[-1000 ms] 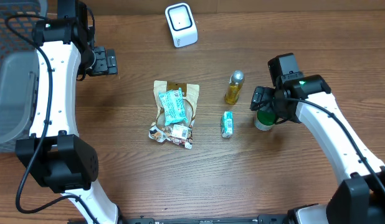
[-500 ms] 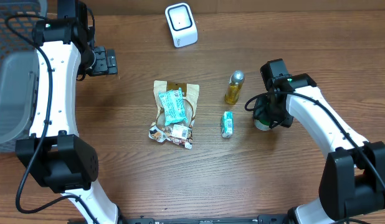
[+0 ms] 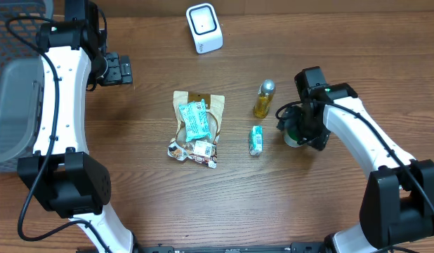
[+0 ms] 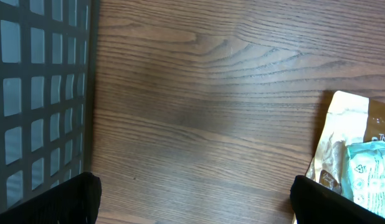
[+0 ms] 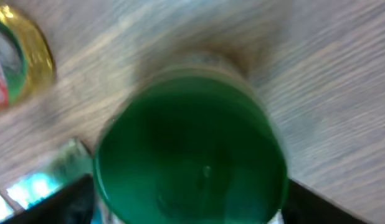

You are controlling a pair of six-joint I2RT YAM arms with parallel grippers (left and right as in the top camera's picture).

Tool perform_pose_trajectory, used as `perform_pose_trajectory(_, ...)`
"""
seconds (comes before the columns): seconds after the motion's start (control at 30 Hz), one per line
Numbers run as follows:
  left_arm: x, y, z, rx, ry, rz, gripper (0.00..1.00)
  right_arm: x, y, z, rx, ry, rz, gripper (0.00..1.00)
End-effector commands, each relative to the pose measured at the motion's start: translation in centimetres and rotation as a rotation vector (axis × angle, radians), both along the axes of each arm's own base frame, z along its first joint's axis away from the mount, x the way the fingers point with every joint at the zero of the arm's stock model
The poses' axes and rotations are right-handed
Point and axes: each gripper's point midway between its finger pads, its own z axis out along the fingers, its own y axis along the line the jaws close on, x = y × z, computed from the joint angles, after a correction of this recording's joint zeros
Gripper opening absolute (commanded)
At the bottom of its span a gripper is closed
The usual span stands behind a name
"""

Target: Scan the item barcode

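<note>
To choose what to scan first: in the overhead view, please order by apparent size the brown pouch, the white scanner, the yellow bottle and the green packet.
1. brown pouch
2. white scanner
3. yellow bottle
4. green packet

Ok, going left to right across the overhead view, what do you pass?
Mesh basket → left gripper → snack pouches → teal packet → green-lidded jar. Scanner and yellow bottle overlap others, so left out.
</note>
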Motion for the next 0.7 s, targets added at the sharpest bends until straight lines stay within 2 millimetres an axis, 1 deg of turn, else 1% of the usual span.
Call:
perform_pose_trajectory(0.0, 0.3, 0.1, 0.6, 0.009, -0.018, -0.009, 1.0, 0.0, 0.5, 1.1, 0.027, 0.019, -0.055, 1.0)
perform_pose_trajectory(0.1, 0.3, 0.1, 0.6, 0.009, -0.018, -0.009, 0.99, 0.7, 0.0, 2.8, -0.01, -0.004, -0.027, 1.0)
perform_pose_trajectory(0.2, 0.3, 0.1, 0.6, 0.009, -0.019, -0.009, 1.0, 2.4, -0.8, 4.5, -0.068, -0.068, 0.105, 1.0)
perform_pose_trajectory(0.23, 0.3, 0.1, 0.6, 0.009, -0.018, -0.009, 1.0, 2.8, -0.7, 4.9, -0.073, -0.086, 0.182, 1.0)
perform_pose_trajectory(0.3, 0.3, 0.1, 0.6, 0.009, -0.018, -0.009, 1.0, 3.5, -0.5, 5.0, -0.08, -0.115, 0.308, 1.0)
perform_pose_trajectory(0.33, 0.3, 0.1, 0.6, 0.009, -0.018, -0.009, 1.0, 3.6, -0.5, 5.0, -0.095, -0.123, 0.437, 1.0)
perform_pose_trajectory(0.43, 0.3, 0.1, 0.6, 0.009, -0.019, -0.009, 0.99, 3.8, -0.6, 5.0, -0.114, -0.129, 0.545, 1.0)
perform_pose_trajectory(0.5, 0.3, 0.1, 0.6, 0.009, -0.018, -0.009, 1.0, 4.0, -0.6, 4.9, -0.119, -0.137, 0.582, 1.0)
perform_pose_trajectory(0.57, 0.3, 0.1, 0.6, 0.009, -0.018, -0.009, 1.0, 3.8, -0.7, 4.5, -0.121, -0.128, 0.619, 1.0)
perform_pose_trajectory(0.67, 0.3, 0.1, 0.6, 0.009, -0.018, -0.009, 0.99, 3.4, -0.7, 3.8, -0.121, -0.116, 0.63, 1.0)
